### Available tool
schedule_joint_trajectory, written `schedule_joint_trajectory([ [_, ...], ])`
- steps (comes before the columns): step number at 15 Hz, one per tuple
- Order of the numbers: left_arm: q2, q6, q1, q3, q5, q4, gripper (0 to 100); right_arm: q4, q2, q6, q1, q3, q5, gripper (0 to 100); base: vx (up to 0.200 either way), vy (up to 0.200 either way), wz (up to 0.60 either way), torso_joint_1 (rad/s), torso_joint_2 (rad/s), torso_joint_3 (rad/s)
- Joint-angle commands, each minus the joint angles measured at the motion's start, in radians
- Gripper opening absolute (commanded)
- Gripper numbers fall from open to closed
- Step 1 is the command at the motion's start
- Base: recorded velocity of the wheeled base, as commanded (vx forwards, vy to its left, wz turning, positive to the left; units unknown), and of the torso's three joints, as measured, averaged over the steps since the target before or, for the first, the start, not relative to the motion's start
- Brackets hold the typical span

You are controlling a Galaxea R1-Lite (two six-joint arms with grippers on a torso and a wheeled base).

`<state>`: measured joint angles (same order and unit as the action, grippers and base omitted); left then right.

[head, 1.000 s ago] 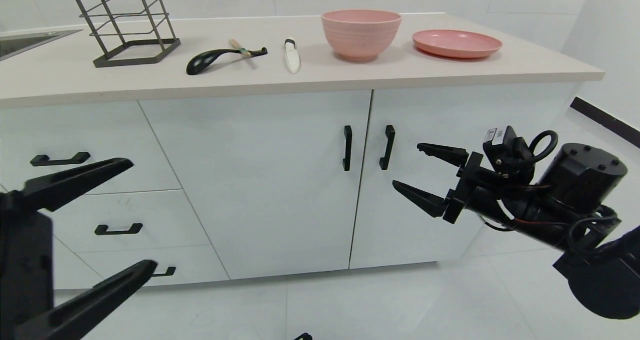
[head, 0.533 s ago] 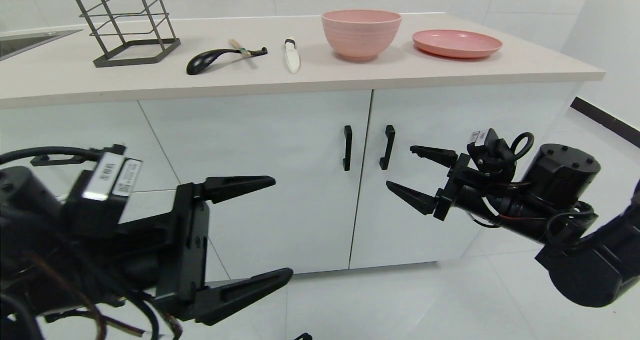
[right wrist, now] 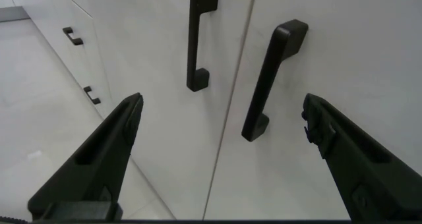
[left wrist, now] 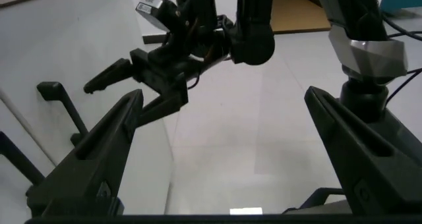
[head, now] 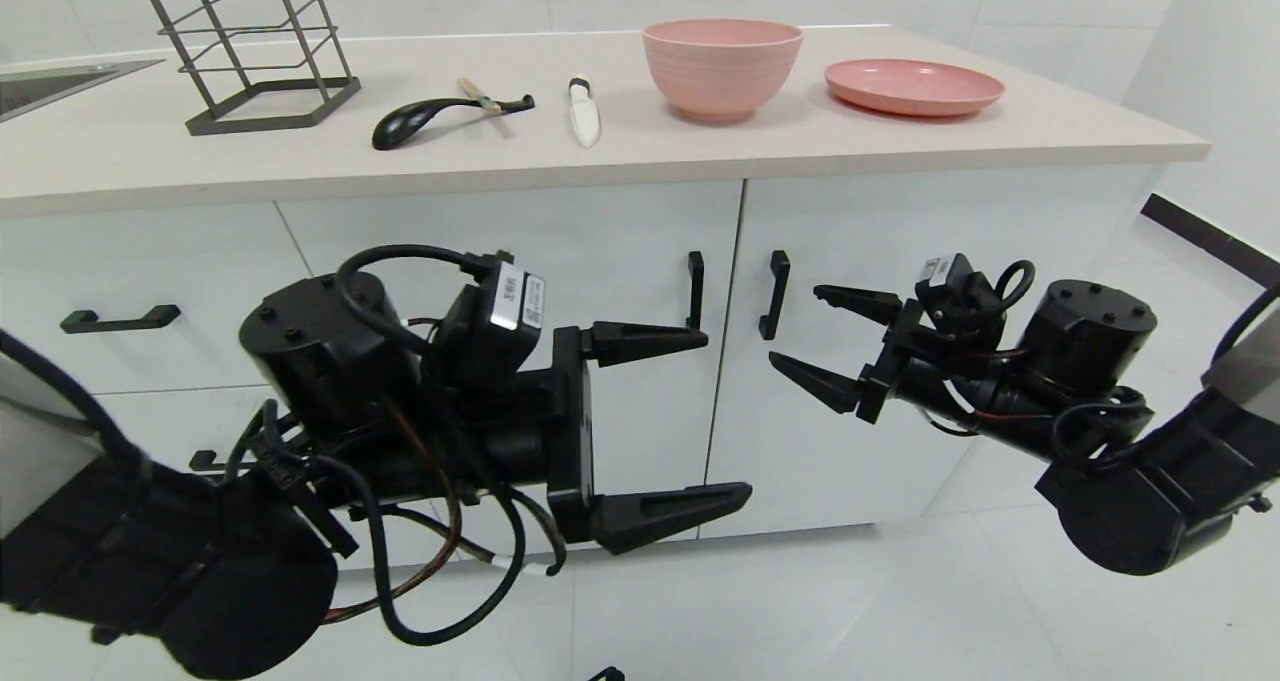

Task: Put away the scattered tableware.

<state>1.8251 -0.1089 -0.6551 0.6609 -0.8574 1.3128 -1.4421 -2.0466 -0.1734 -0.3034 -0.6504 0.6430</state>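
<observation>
**A:** Since both hands hang low before the cupboard doors (head: 620, 231), what do they hold?

**B:** Nothing; the left hand (head: 725, 416), nearest us, is spread wide and empty; the right hand (head: 793, 326) gapes empty too, just before the two door handles (head: 773, 294).

**A:** And the tableware?

**B:** All farther off, up on the worktop (head: 900, 146), well apart from either hand; one black spoon (head: 430, 116), one wooden stick (head: 480, 94) touching its handle, one white utensil (head: 583, 116); then one pink bowl (head: 722, 66) and one pink plate (head: 913, 86) to the right; one wire rack (head: 255, 51) stands to the left.

**A:** How will they handle?

**B:** Stiff, smooth and probably light, I'd judge; the bowl wants a pinch over its rim; the plate lies flat, so only its raised edge offers a hold, and it may slide; the spoon is best taken at mid-handle, where it arches off the surface; the thin stick looks hardest to grip.
</observation>
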Motion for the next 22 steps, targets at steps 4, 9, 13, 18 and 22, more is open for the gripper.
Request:
schedule_joint_trajectory([
  [4,0.109,0.075,-0.008,0.141,0.028,-0.009,100,-0.003,-0.086,-0.006,-0.025,-0.098,0.029,100,0.000,0.000,0.00,0.000,0.00,0.000],
  [9,0.166,0.100,-0.006,0.258,0.094,-0.104,100,-0.007,-0.136,-0.006,-0.037,-0.155,0.044,100,0.000,0.000,0.00,0.000,0.00,0.000],
  [13,0.209,0.098,0.009,0.330,0.129,-0.118,100,-0.018,-0.139,-0.008,-0.037,-0.161,0.126,100,0.000,0.000,0.00,0.000,0.00,0.000],
  [18,0.255,0.100,0.015,0.387,0.135,-0.090,100,-0.017,-0.136,-0.017,-0.033,-0.156,0.195,100,0.000,0.000,0.00,0.000,0.00,0.000],
  [22,0.284,0.104,0.005,0.453,0.227,-0.090,100,-0.015,-0.072,-0.031,-0.010,-0.055,0.241,100,0.000,0.000,0.00,0.000,0.00,0.000],
])
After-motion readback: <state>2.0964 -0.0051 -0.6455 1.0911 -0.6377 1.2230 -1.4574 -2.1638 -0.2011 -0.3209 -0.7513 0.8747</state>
